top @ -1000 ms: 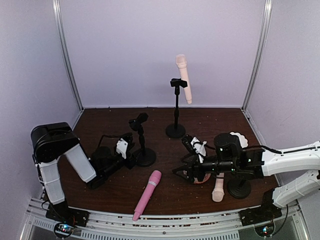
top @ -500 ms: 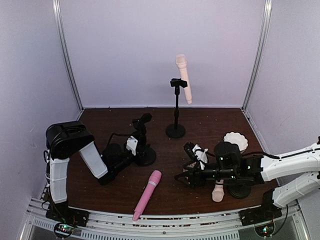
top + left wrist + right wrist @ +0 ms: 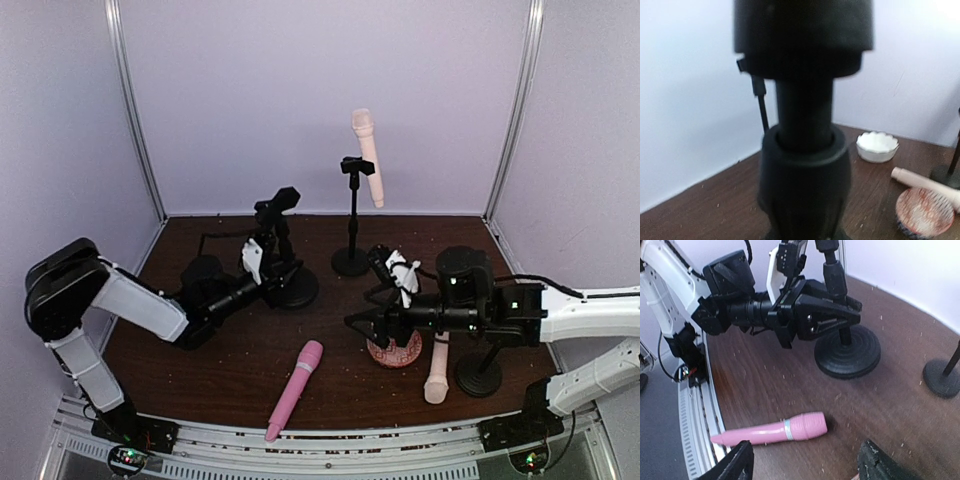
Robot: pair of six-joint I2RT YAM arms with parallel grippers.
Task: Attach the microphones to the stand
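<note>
My left gripper is shut on the post of a short black stand, also seen in the right wrist view; the post fills the left wrist view. A pink microphone lies near the front edge, just beyond my right gripper in the right wrist view. That gripper hovers open and empty. One cream microphone sits clipped in the tall stand. Another cream microphone lies flat by a third stand's base.
A round patterned pink dish lies under my right arm. A white scalloped dish sits further back on the right. Purple walls close in the back and sides, and a metal rail runs along the front edge.
My left gripper has shut on the short stand's post, and arm and stand have shifted back and to the right. My right arm has moved back a little, still open, uncovering the pink dish.
</note>
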